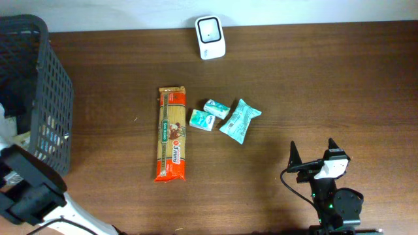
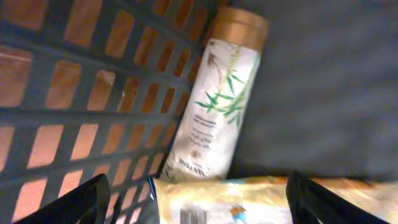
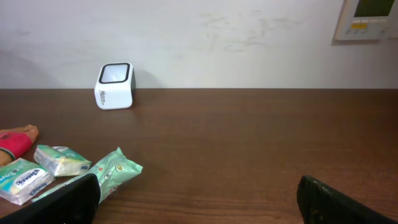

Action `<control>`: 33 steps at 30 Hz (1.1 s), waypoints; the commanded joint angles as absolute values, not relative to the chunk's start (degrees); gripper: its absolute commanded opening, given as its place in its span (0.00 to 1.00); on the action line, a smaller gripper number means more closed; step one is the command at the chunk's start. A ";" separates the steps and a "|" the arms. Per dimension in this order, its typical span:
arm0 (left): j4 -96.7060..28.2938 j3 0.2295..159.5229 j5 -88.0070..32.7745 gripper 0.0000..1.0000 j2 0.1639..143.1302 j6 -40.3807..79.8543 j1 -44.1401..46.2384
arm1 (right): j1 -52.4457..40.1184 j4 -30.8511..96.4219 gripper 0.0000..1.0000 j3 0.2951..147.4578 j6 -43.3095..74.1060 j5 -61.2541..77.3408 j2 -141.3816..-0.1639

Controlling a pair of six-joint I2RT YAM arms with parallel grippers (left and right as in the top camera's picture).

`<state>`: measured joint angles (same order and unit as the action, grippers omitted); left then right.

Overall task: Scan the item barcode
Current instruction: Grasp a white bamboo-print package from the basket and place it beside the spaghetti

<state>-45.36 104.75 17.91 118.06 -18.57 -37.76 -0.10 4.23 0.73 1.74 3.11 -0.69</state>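
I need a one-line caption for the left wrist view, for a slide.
Open left gripper inside the dark basket, facing a yellow packet and a white bottle.

Brown wooden table (image 1: 313,78) is carrying 1 spaghetti pack (image 1: 172,134), 2 tissue packs (image 1: 203,119), 1 teal pouch (image 1: 240,121), 1 white scanner (image 1: 210,37); dark basket (image 1: 46,98) is sitting at left edge.

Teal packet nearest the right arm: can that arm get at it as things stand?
Probably yes. The right gripper stands open, and only bare table lies between it and the teal packet.

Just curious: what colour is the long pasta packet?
The pasta packet is orange-red with green, clearest overhead.
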 commanded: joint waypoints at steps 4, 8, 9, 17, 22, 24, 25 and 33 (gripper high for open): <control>-40.16 104.71 19.29 0.76 126.13 -30.11 -38.79 | -0.47 4.29 0.99 0.32 2.37 3.40 -0.36; -38.59 104.71 19.27 0.73 130.85 -30.11 -38.79 | -0.47 4.29 0.99 0.32 2.37 3.40 -0.36; -38.50 104.71 19.27 0.71 131.61 -30.11 -38.79 | -0.47 4.29 0.99 0.32 2.37 3.40 -0.36; -36.88 104.99 19.31 0.00 132.84 -30.11 -38.39 | -0.47 4.29 0.99 0.32 2.35 3.40 -0.36; -36.62 106.56 19.27 0.00 125.05 -30.02 -34.72 | -0.47 4.27 0.99 0.32 2.35 3.40 -0.36; -36.27 107.00 19.18 0.00 119.63 -25.65 -33.43 | -0.47 4.29 0.99 0.32 2.35 3.40 -0.36; -35.79 107.04 18.81 0.00 117.21 -23.24 -32.91 | -0.47 4.29 0.99 0.32 2.35 3.40 -0.36; -32.18 107.04 16.67 0.00 89.10 -19.90 -21.76 | -0.47 4.27 0.99 0.32 2.37 3.40 -0.36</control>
<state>-33.50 105.65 16.49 96.49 -21.19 -24.58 -0.12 4.23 0.73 1.72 3.11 -0.69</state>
